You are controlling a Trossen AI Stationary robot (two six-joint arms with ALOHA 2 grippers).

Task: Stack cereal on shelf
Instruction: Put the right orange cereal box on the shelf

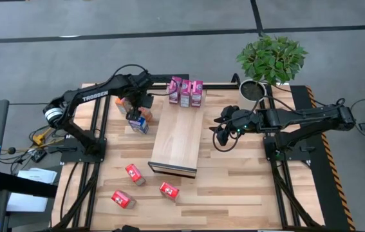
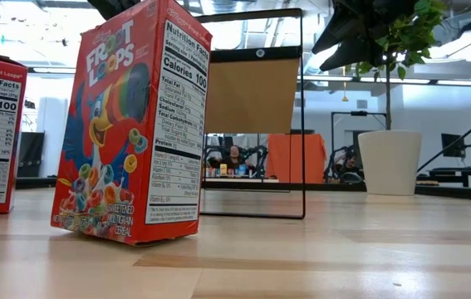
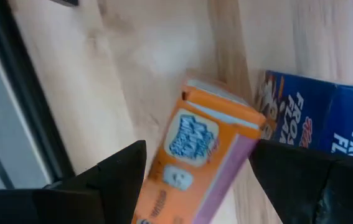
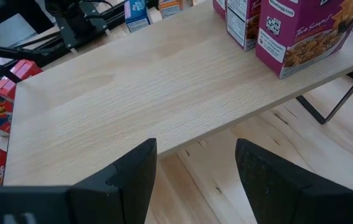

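Left hand (image 3: 195,180) open, straddling orange cereal box (image 3: 204,155), not yet clamped; light, crushable cardboard: pinch broad faces gently.

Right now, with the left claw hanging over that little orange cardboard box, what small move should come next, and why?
Probably lower the left gripper and close on the small orange cardboard cereal box. Its fingers stand open either side of the box, not yet pinching it. The long pale wooden shelf has bare plank beside three magenta boxes. The right gripper waits open.
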